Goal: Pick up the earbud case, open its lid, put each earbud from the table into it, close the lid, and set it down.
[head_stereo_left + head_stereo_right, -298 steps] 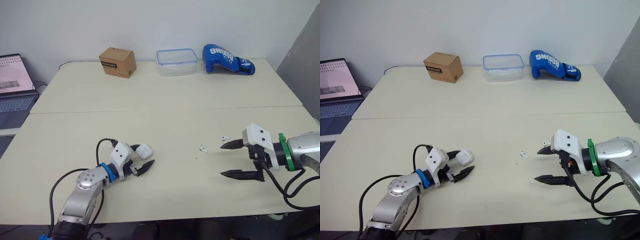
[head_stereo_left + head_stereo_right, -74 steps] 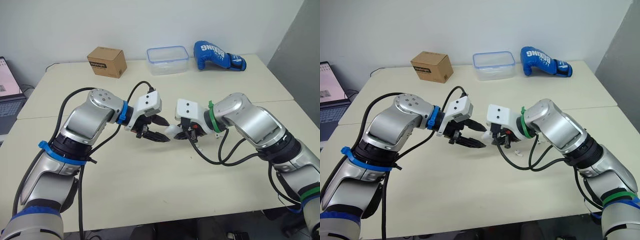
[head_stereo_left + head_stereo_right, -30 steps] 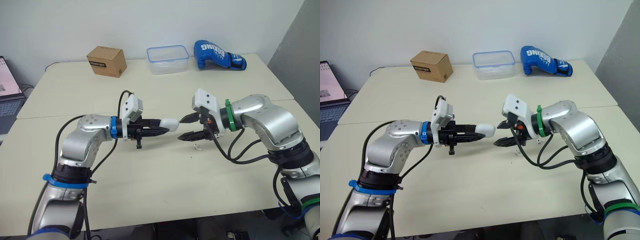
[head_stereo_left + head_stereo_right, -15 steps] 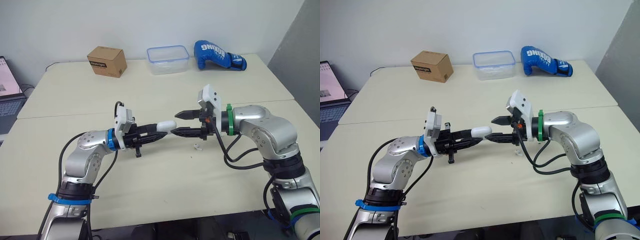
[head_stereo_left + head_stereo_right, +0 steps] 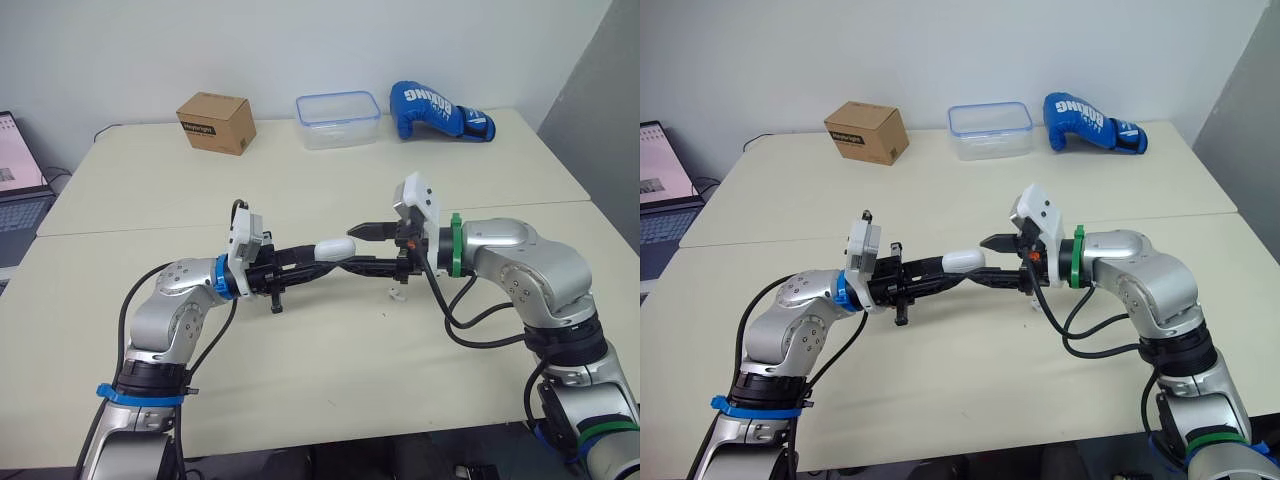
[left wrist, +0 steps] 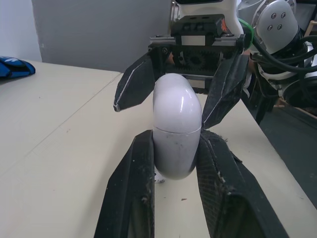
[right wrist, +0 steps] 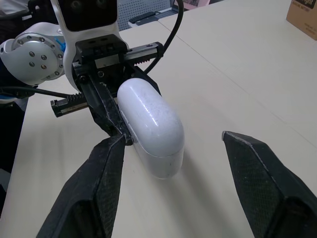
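Closed in slightly since half a second ago: right claw (image 5: 356, 247), spread wide, flanking the rounded lid end of glossy white oval plastic earbud case (image 7: 151, 124). Case pinched at base by left claw (image 6: 177, 141), lid shut, raised above middle of cream worktop (image 5: 300, 370). Small white earbud (image 5: 397, 293) lying on worktop beneath right claw.

Glossy, smooth plastic earbud case (image 6: 177, 134)

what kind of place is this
Likely a lab or office test room: pale tables against a bare white wall, an open laptop to one side, and stray props: a cardboard box, a plastic tub and a boxing glove.
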Robot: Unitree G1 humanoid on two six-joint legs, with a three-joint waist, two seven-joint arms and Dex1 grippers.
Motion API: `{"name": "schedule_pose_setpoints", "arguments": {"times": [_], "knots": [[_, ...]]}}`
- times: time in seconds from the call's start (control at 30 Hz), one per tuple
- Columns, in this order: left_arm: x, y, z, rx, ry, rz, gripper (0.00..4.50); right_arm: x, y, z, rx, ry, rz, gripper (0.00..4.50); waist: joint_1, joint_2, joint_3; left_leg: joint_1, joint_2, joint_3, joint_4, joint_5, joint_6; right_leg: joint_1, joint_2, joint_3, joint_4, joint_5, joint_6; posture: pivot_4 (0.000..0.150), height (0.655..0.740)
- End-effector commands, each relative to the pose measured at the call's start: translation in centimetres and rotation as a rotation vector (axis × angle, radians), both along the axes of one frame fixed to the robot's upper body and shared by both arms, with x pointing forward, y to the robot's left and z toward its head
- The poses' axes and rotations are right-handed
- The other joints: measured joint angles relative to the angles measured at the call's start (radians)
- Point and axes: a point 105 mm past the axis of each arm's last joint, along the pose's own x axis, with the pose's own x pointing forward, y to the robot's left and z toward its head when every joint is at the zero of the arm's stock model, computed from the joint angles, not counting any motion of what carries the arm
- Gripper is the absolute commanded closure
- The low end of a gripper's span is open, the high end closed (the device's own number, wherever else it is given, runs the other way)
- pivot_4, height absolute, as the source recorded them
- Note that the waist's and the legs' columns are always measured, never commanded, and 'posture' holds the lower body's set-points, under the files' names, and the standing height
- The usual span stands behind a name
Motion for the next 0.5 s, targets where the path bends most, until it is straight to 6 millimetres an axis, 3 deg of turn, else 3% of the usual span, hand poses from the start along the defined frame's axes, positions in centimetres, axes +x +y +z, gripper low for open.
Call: {"name": "schedule_pose_setpoints", "arguments": {"times": [0.03, 0.5], "knots": [[-0.9, -0.4, 0.8, -0.01, -0.037, -0.043, 3.71, 0.1, 0.3, 1.5, 0.026, -0.06, 0.0, 1.29, 0.0, 0.0, 0.0, 0.0, 0.0, 0.0, 0.0, 0.0, 0.0, 0.0, 0.0, 0.0, 0.0, 0.0, 0.0, 0.15, 0.7307], [-1.5, -0.4, -0.1, 0.001, -0.024, -0.048, 3.71, 1.4, 0.3, 2.7, 0.053, -0.084, -0.037, 1.29, 0.0, 0.0, 0.0, 0.0, 0.0, 0.0, 0.0, 0.0, 0.0, 0.0, 0.0, 0.0, 0.0, 0.0, 0.0, 0.15, 0.7307]]}}
